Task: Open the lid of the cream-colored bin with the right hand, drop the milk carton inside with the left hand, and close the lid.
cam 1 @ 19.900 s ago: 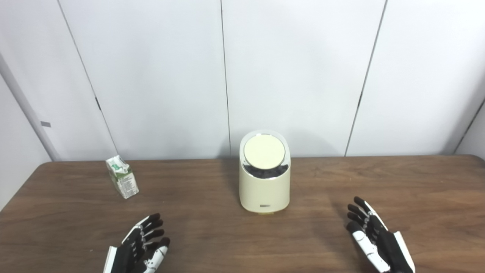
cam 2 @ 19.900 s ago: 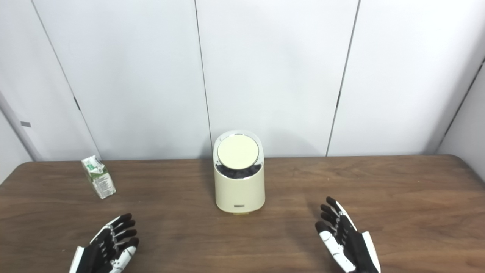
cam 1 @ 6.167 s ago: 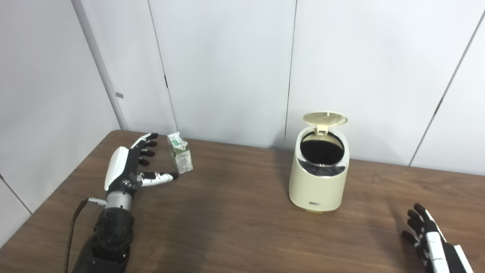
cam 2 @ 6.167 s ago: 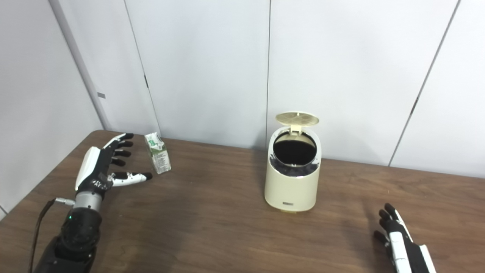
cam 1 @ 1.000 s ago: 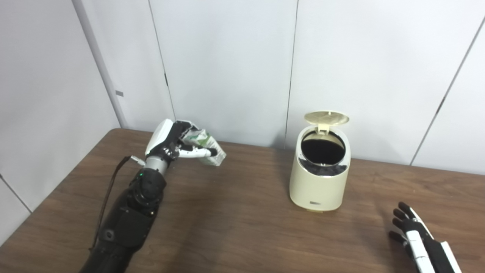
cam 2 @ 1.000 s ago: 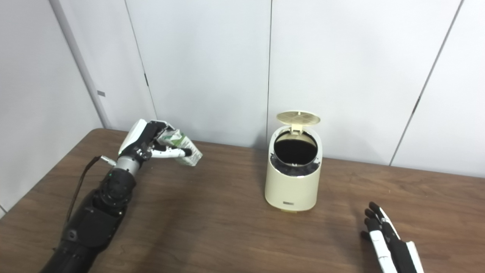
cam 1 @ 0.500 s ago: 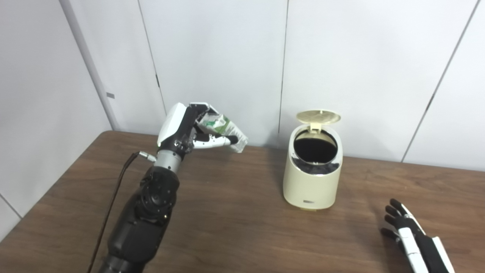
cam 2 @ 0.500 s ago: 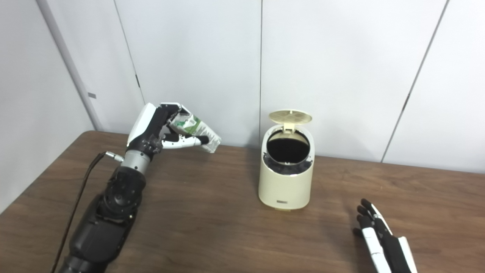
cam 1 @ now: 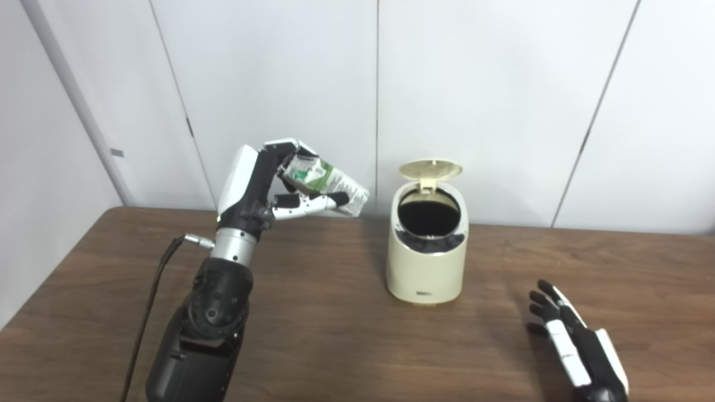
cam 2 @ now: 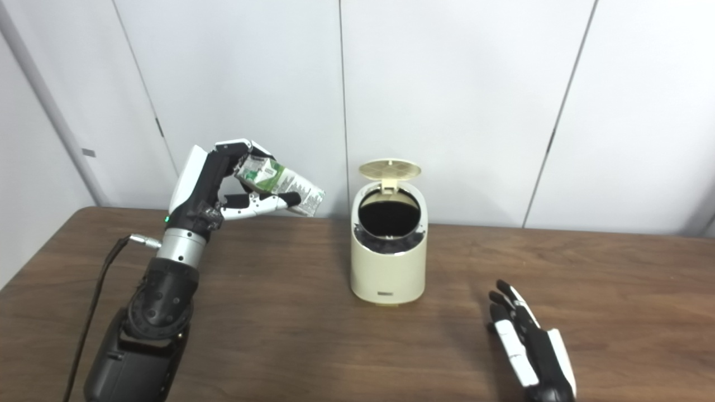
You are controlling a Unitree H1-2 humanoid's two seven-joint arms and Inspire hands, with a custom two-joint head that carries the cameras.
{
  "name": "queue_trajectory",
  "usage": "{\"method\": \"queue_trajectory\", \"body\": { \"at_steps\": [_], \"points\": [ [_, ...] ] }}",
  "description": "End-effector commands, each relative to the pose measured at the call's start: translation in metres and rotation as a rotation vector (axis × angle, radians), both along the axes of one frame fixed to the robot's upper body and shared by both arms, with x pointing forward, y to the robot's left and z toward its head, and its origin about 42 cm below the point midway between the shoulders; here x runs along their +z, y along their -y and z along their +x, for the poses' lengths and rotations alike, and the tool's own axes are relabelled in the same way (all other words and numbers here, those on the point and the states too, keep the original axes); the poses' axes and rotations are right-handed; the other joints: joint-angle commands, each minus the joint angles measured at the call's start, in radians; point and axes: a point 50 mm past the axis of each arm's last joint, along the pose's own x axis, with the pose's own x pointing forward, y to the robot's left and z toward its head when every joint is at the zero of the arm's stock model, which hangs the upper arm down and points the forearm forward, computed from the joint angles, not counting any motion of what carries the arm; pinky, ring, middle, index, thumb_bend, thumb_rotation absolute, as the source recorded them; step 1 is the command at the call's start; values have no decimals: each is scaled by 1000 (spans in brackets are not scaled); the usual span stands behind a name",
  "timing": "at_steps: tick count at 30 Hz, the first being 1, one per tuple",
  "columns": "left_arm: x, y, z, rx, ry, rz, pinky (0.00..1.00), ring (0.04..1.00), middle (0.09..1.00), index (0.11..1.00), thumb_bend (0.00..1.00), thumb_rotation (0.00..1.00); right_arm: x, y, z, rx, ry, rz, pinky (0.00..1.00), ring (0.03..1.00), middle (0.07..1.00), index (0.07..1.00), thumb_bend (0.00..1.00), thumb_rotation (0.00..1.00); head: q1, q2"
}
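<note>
The left hand (cam 1: 262, 184) was seen raised above the table (cam 1: 335, 335), its fingers and thumb closed around the carton (cam 1: 327, 181), which was held tilted, its base end pointing down and toward the bin (cam 1: 427, 251). The carton was gripped near its gabled top, so that most of its length projected past the fingers toward the bin. It was held left of the bin and apart from it, at about the height of the rim. The bin stood upright on the table with its lid (cam 1: 431, 167) raised on the rear hinge and its dark opening exposed, sloping toward the robot. The step in hand was judged to be the carry to the opening, with the drop and the closing of the lid not yet done. To do it well, the carton would need to be lifted somewhat higher before being brought across, so that its lower end cleared the rim and was not knocked against the bin wall, which might shift or tip the light bin. It would best be centred over the opening, in front of the raised lid, with the lower end led in first, and the fingers parted only once that end was inside. Contact with the raised lid was to be avoided, since it might be knocked shut. The right hand (cam 1: 578, 349) lay low near the table at the right, well apart from the bin, fingers extended and holding nothing.
</note>
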Motion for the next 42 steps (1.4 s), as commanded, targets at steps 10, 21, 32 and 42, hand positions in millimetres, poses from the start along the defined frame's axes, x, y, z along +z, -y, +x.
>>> {"method": "queue_trajectory", "body": {
  "at_steps": [10, 21, 32, 42],
  "points": [
    [37, 26, -2, -50, 178, 27, 335, 448, 508, 475, 476, 0, 12, -18, 7, 19, 67, 17, 743, 880, 894, 909, 520, 889, -62, -12],
    [25, 43, 8, -92, 183, 19, 330, 438, 503, 488, 476, 0, 14, -25, 8, 18, 80, 2, 755, 886, 898, 915, 511, 910, -103, -15],
    [13, 54, 25, -128, 158, -9, 342, 444, 507, 485, 477, 0, 15, -37, 11, 11, 84, 12, 768, 892, 897, 918, 531, 908, -124, -24],
    [11, 61, 37, -138, 162, 5, 333, 436, 507, 487, 476, 0, 17, -45, 13, 6, 91, 7, 766, 892, 901, 923, 580, 929, -141, -18]
  ]
}}
